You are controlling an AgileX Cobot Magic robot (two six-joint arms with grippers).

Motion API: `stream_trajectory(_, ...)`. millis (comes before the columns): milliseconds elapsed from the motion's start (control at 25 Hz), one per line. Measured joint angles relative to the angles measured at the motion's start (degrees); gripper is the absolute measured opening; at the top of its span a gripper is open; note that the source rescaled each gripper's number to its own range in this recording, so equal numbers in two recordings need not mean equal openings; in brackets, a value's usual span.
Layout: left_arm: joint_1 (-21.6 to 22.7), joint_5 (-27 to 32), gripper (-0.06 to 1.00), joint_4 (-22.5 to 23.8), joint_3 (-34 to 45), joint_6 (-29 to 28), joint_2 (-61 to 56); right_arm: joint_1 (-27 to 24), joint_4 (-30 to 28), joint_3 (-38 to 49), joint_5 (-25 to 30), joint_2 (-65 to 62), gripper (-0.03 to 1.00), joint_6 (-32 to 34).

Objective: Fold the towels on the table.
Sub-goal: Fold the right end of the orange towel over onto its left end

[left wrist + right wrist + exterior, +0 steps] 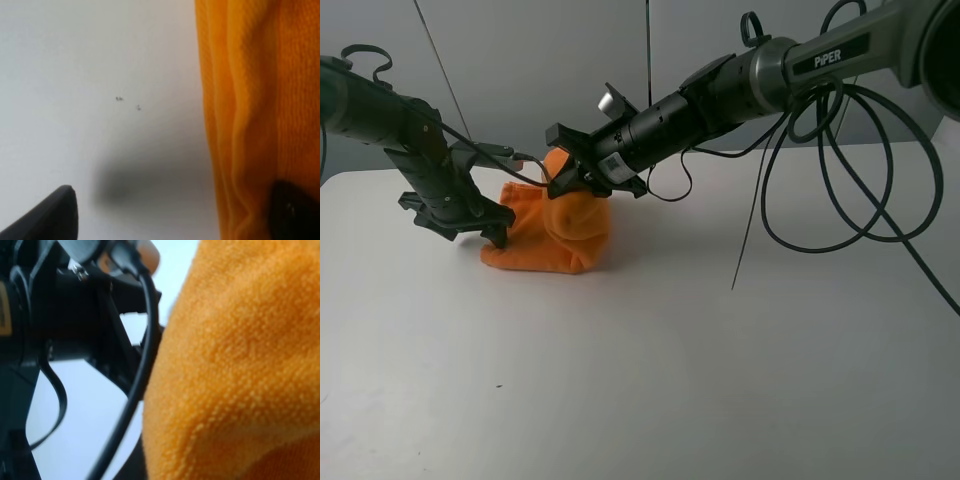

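1. The white table (650, 380) lies plain and matte at the front
2. Further back, left of middle, the orange towel (560, 235) sits bunched in a heap on it
3. The left gripper (492, 230) is at the towel's left edge, fingers (50, 217) spread wide, one against the cloth
4. The right gripper (560, 178) meets the heap's top, closed on the cloth and holding it
5. Black cables (840, 190) loop before a grey wall (520, 60)

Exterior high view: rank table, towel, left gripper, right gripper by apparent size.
1. table: fills most of the frame.
2. towel: a bunched orange heap, far smaller.
3. left gripper and right gripper: both look smaller than the towel. They look similar in size and the cloth partly hides them, so I won't rank them.
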Motion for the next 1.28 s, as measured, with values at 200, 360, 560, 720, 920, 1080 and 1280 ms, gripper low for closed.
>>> stream_trajectory(200,0.0,-0.1,1.0,-0.1,0.0,0.0,0.0,0.2,-0.9,-0.1,0.0,0.0,0.07,0.3)
stream_trajectory(360,-0.1,-0.2,1.0,-0.1,0.0,0.0,0.0,-0.2,-0.8,-0.1,-1.5,0.1,0.07,0.3)
stream_trajectory(560,-0.1,-0.4,1.0,-0.2,0.0,0.1,0.0,0.2,4.6,-0.2,-1.6,2.1,0.07,-0.3)
stream_trajectory(720,-0.1,-0.7,1.0,-0.3,0.0,0.1,0.0,0.6,8.6,-0.2,-1.2,4.0,0.07,-1.0)
stream_trajectory(920,-0.1,-0.7,1.0,-0.4,0.0,0.1,0.0,1.2,11.0,-0.2,-4.7,4.2,0.07,-1.2)
stream_trajectory(1080,-0.1,-0.9,1.0,-0.5,0.0,0.1,0.0,1.4,13.6,0.0,-7.8,4.6,0.07,-1.0)
stream_trajectory(1280,-0.2,-1.2,1.0,-0.6,0.0,0.1,0.0,1.5,15.4,1.7,-9.8,4.6,0.07,-1.1)
